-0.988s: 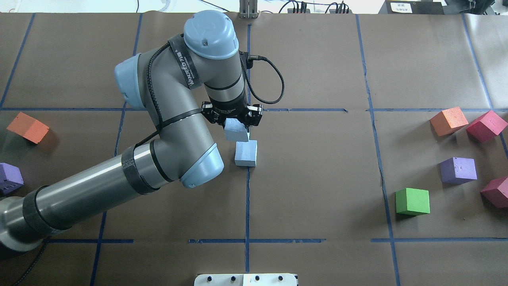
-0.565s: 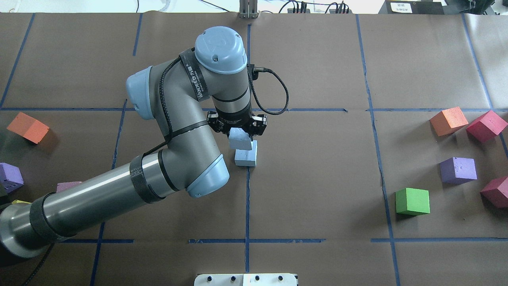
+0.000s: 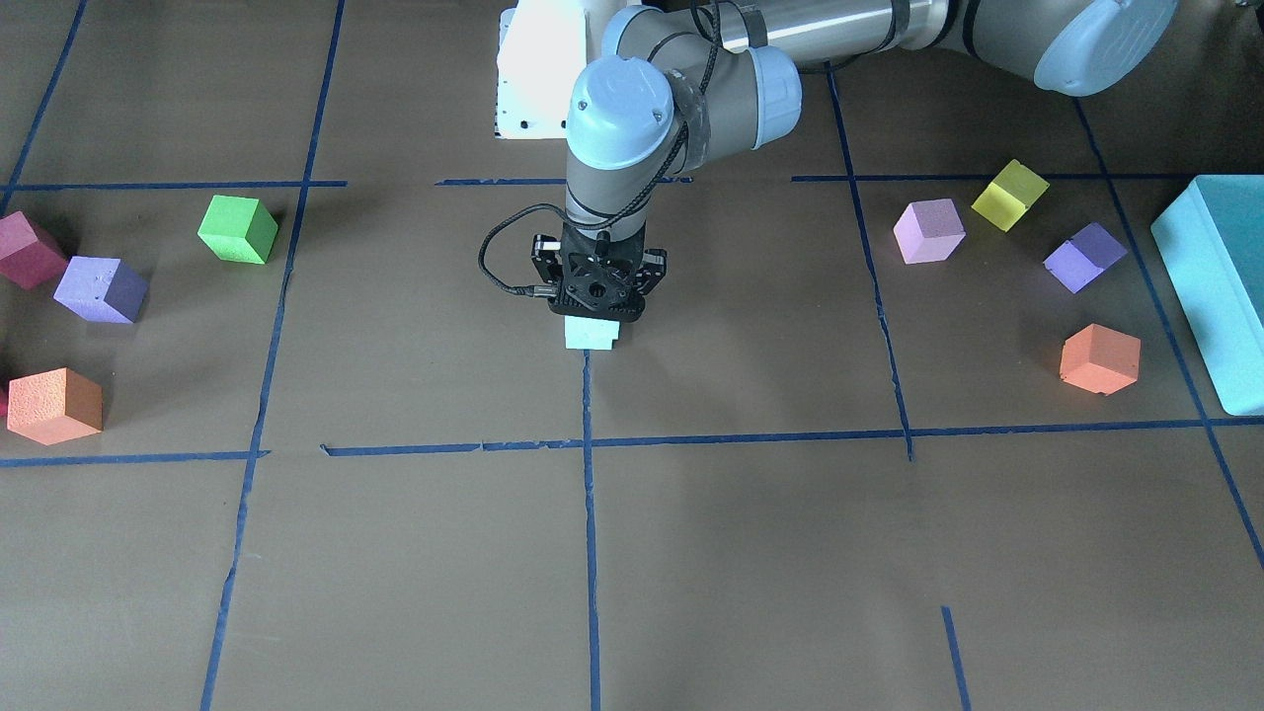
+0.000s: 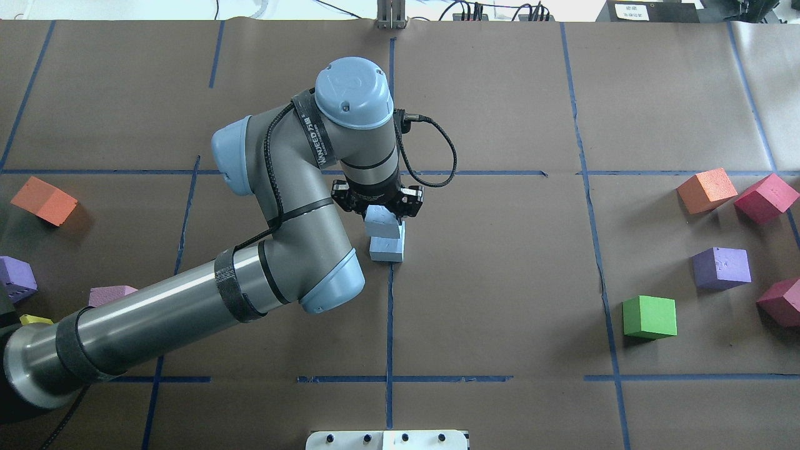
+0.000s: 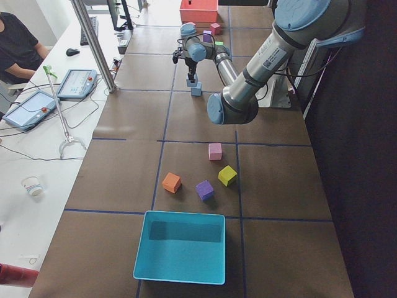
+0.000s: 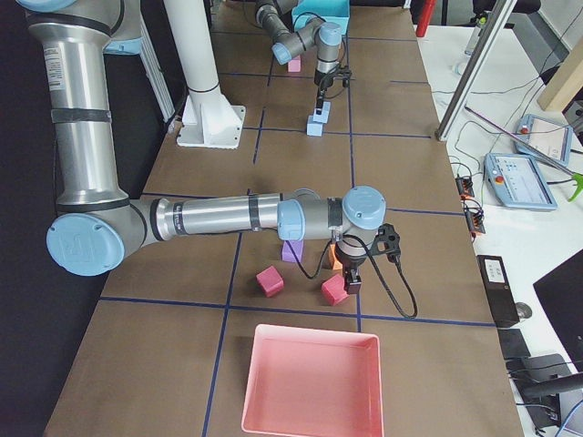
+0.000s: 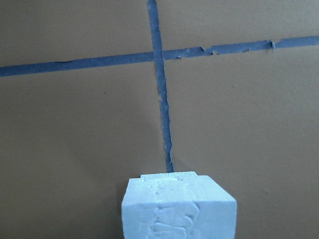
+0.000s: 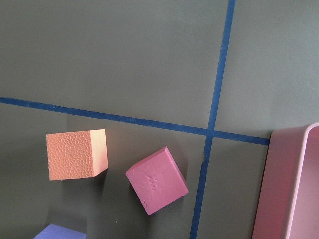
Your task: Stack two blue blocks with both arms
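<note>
My left gripper [image 4: 382,217] is shut on one pale blue block [image 4: 381,225] and holds it over the far part of the second blue block [image 4: 387,250], which lies on the table's centre tape line. I cannot tell whether the two touch. In the front view the gripper [image 3: 595,296] covers most of both blocks [image 3: 591,336]. The left wrist view shows the held block [image 7: 178,209] at the bottom. My right gripper [image 6: 351,280] shows only in the exterior right view, near crimson and orange cubes; I cannot tell if it is open.
Green [image 4: 650,317], purple [image 4: 722,267], orange [image 4: 706,189] and crimson [image 4: 765,198] cubes lie at the right. Orange [image 4: 44,200], purple [image 4: 15,278] and pink [image 4: 109,292] cubes lie at the left. A teal bin [image 3: 1215,296] and a pink tray [image 6: 310,382] stand at the table's ends.
My left arm has lowered the held blue block a little toward the lying block.
</note>
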`<state>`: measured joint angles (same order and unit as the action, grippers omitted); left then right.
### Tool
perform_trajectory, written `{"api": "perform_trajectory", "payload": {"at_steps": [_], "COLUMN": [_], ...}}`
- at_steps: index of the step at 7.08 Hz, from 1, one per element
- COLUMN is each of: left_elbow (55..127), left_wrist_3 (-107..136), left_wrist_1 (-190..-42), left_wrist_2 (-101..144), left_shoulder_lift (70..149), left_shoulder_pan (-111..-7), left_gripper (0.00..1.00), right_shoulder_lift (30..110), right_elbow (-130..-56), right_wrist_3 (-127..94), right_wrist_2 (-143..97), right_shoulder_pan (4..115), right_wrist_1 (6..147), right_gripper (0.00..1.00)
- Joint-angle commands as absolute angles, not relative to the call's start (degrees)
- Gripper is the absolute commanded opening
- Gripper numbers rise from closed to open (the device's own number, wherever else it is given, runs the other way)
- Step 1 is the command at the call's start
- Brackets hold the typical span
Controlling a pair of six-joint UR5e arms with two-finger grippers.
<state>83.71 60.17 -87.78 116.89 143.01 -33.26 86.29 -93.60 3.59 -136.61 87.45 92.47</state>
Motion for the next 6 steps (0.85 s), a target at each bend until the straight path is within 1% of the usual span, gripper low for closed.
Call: {"api": "perform_trajectory", "payload": {"at_steps": [1, 6], "left_elbow": [84.0, 84.1], "left_wrist_3": [60.3, 60.4], "left_wrist_1": [-88.2, -88.2], "left_wrist_2": [116.9, 116.9], "left_shoulder_lift": [143.0, 142.7], "left_shoulder_pan": [-33.2, -33.1], "left_gripper": [0.08, 0.11], "right_shoulder_lift": [86.1, 86.0], "right_elbow": [-93.6, -93.6], "right_wrist_3": [3.6, 3.5], "right_wrist_2": [-136.6, -136.5], "right_shoulder_pan": [87.5, 87.5], "right_wrist_1": [92.5, 92.5], "right_gripper": [1.00, 1.00]}}
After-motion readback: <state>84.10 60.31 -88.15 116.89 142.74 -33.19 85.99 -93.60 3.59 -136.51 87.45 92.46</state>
